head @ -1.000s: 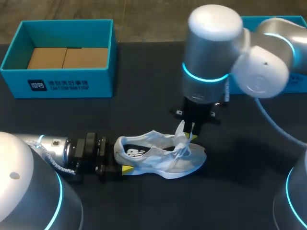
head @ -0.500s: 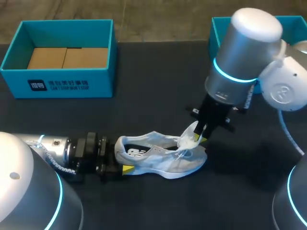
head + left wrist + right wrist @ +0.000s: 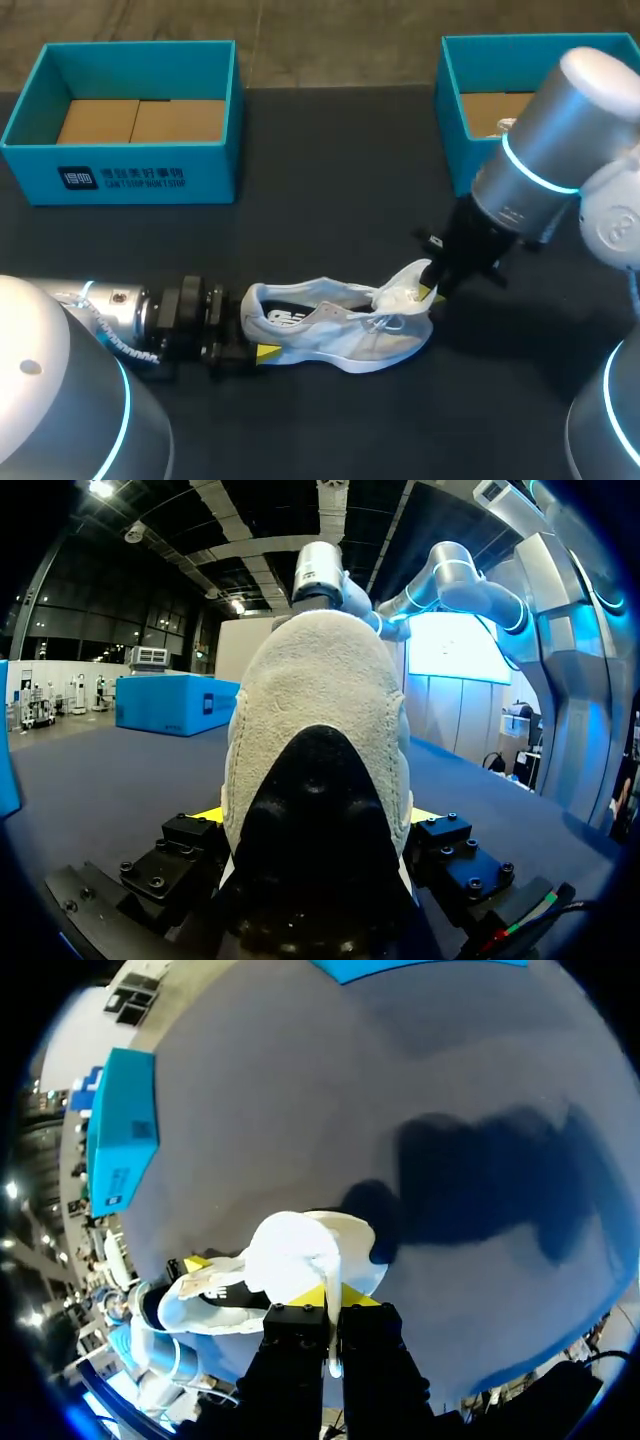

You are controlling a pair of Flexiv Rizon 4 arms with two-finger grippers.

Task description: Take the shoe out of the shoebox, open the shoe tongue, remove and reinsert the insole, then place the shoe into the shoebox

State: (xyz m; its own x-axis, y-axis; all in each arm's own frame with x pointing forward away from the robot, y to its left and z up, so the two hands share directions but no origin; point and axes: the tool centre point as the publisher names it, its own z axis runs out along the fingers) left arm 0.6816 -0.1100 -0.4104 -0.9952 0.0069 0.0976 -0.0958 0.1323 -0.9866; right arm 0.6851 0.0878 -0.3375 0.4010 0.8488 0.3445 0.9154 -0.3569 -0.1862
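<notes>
Two white shoes (image 3: 335,325). Two blue boxes, a left box (image 3: 130,172) and a right box (image 3: 450,110). Two robot arms, a left arm (image 3: 110,310) and a right arm (image 3: 545,160). One dark counter (image 3: 330,170) under it all.

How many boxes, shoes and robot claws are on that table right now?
blue boxes: 2, the left box and the right box
shoes: 2
grippers: 2, the left gripper and the right gripper
Total: 6
</notes>
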